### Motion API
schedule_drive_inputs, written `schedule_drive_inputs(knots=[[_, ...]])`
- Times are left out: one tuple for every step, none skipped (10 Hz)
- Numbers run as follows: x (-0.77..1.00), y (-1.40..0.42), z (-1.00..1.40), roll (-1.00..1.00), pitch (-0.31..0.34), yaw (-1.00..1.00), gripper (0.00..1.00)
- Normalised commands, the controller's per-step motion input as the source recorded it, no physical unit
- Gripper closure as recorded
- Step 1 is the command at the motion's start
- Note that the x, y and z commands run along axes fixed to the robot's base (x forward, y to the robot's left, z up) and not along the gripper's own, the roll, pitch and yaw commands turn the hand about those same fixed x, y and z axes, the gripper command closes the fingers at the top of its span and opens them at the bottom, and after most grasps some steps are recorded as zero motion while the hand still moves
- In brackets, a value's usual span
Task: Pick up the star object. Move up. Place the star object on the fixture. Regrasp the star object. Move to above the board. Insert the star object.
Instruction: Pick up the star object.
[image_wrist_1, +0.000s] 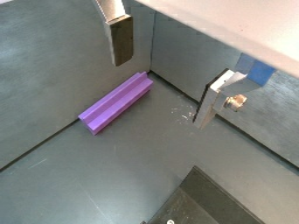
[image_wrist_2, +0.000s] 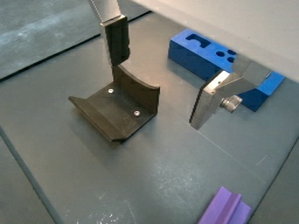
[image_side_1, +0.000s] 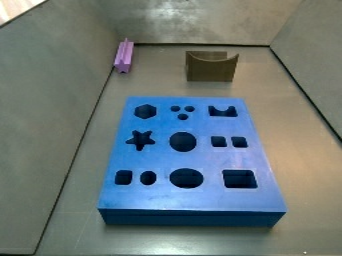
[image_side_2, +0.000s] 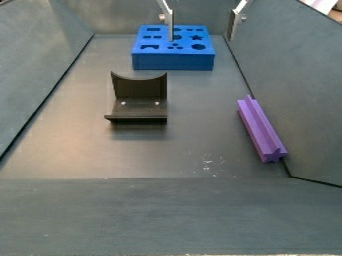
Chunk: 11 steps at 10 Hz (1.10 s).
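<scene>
While your gripper (image_wrist_1: 166, 77) hangs above the grey floor (image_wrist_1: 105, 175) with its two silver fingers spread wide, nothing sits between the pads. You can see the star object (image_wrist_1: 115, 102) in a wrist view, lying flat on the floor below the open fingers and close along the foot of a grey wall (image_wrist_1: 198, 61), untouched. In a side view the same purple peg (image_side_2: 261, 128) rests lengthwise by the wall, well apart from the fixture (image_side_2: 136, 98). You find the fixture (image_wrist_2: 118, 107) beneath the gripper (image_wrist_2: 163, 74) in a wrist view too, standing upright on the floor with its curved notch facing up and nothing in it. Beyond the fingers lies the board (image_wrist_2: 219, 66); in a side view the blue slab (image_side_1: 189, 205) shows its star hole (image_side_1: 139, 140) among the round and square cut-outs, all of them vacant.
</scene>
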Motion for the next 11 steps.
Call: schedule_drive_inputs(knots=[[0.02,0.01,0.0,0.0,0.0,0.02,0.0],[0.07,0.0,-0.03,-0.01,0.0,0.02,0.0],[-0.57,0.16,-0.64,0.22,-0.129,0.0,0.0],[-1.0,0.39,-0.84,0.1,-0.164,0.0,0.0],[-1.0,0.51,-1.0,0.0,-0.119,0.0,0.0],[-1.0,0.51,-1.0,0.0,-0.123,0.01,0.0],[-1.0,0.51,-1.0,0.0,-0.107,0.02,0.0],[-1.0,0.47,-1.0,-0.02,-0.106,0.01,0.0],[-1.0,0.43,-0.97,-0.04,-0.126,0.03,0.0],[-0.94,0.38,-0.83,-0.05,-0.221,0.05,0.0],[-0.8,0.32,-0.82,-0.05,-0.227,0.07,0.0]])
